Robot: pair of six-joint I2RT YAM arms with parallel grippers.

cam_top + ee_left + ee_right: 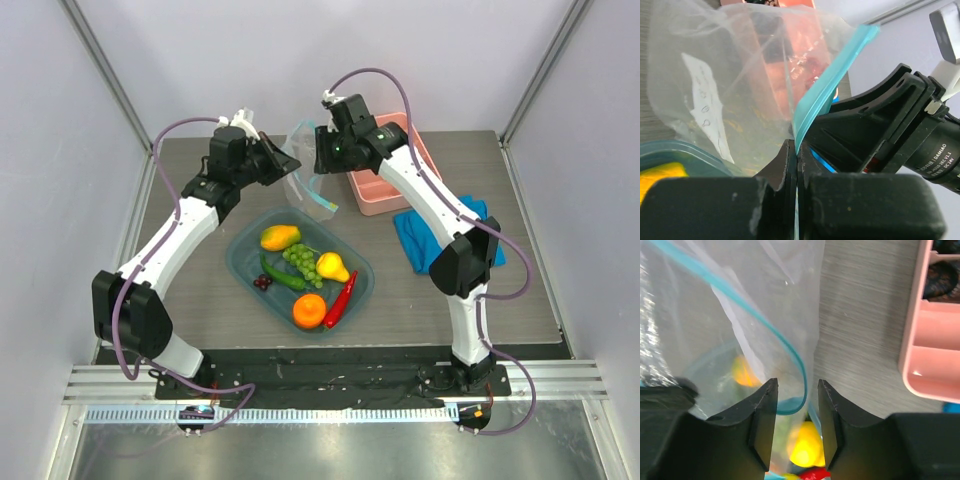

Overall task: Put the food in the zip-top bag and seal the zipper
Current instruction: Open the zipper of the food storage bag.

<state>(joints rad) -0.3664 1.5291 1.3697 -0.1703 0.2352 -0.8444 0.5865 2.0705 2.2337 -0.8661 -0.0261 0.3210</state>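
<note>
Above the tray (243,255), your zip-top bag (303,150) hangs empty.
Left gripper (792,150) pinches the zipper (830,80); right gripper (792,405) straddles it, half-open; food (303,262) waits.

Clear, crinkly, glossy plastic zip-top bag (715,85)
</note>
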